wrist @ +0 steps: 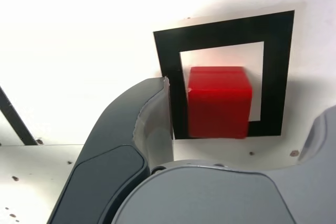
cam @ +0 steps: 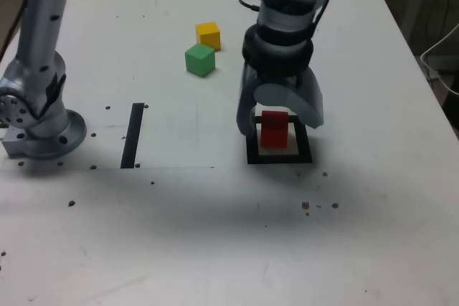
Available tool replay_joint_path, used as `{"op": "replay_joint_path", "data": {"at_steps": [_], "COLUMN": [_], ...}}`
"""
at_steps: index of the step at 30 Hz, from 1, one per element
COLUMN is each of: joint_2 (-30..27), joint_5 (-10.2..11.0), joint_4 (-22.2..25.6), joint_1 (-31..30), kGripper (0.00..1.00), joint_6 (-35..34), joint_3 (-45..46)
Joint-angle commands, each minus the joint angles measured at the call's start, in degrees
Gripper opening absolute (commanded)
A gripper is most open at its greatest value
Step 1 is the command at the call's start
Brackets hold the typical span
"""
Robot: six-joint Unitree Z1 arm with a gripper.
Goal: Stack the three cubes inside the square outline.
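The red cube (cam: pixel 273 128) (wrist: pixel 218 103) rests on the table inside the square outline (cam: pixel 280 158) (wrist: pixel 226 27), on its white centre. My gripper (cam: pixel 280 125) (wrist: pixel 244 106) stands open over it, pointing down. One finger is on each side of the cube, with a visible gap between each finger and the cube. The green cube (cam: pixel 200 59) and the yellow cube (cam: pixel 209 35) sit close together farther back on the table, towards the exterior view's left of the gripper.
A straight black strip (cam: pixel 133 135) (wrist: pixel 13 116) lies on the white table (cam: pixel 215 234) to the exterior view's left of the outline. The arm's grey base (cam: pixel 43 130) stands at the far left. A white cable (cam: pixel 439 51) hangs beyond the table's right edge.
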Motion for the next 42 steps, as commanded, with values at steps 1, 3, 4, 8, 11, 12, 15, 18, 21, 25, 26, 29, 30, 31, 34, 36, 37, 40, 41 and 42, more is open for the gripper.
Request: {"op": "replay_joint_path", "data": {"at_steps": [1,3,4,8,11,12,15,18,21,25,26,29,30,31,34,36,37,40,41,42], "joint_2": [-2.2,-3.9,-4.9,-8.8,-11.1,-11.7,-12.8,-13.3,-13.4,-13.2,-13.1,-12.6,-12.3,-12.0,-10.6,-9.1,-8.5,-6.4,-5.9,-5.3], "joint_5": [0.2,0.5,0.6,1.4,1.9,2.2,3.4,5.0,6.1,7.0,7.1,7.1,7.1,7.1,7.0,7.0,6.9,7.1,7.1,7.3], "joint_4": [0.3,0.8,1.0,2.2,2.9,3.2,4.3,5.5,6.3,7.5,7.8,9.1,9.4,9.6,10.1,10.6,10.8,11.1,11.1,11.0], "joint_1": [0.4,1.0,1.5,4.5,7.6,8.7,12.1,15.9,19.7,25.0,26.2,29.8,30.9,31.9,35.4,38.3,39.6,43.2,44.2,45.2], "kGripper": [0.99,0.99,0.99,0.99,1.00,1.00,1.00,1.00,1.00,1.00,1.00,1.00,1.00,1.00,1.00,0.99,0.99,0.99,0.99,0.99], "joint_6": [-0.1,-0.1,-0.1,0.7,2.7,3.6,6.8,10.3,13.2,16.6,17.2,19.2,19.8,20.3,21.8,23.0,23.5,25.3,25.9,26.4], "joint_3": [0.6,1.4,1.9,4.3,5.7,6.0,6.3,6.0,5.6,4.3,3.9,2.1,1.5,1.1,-0.1,-1.1,-1.5,-3.1,-3.6,-4.1]}}
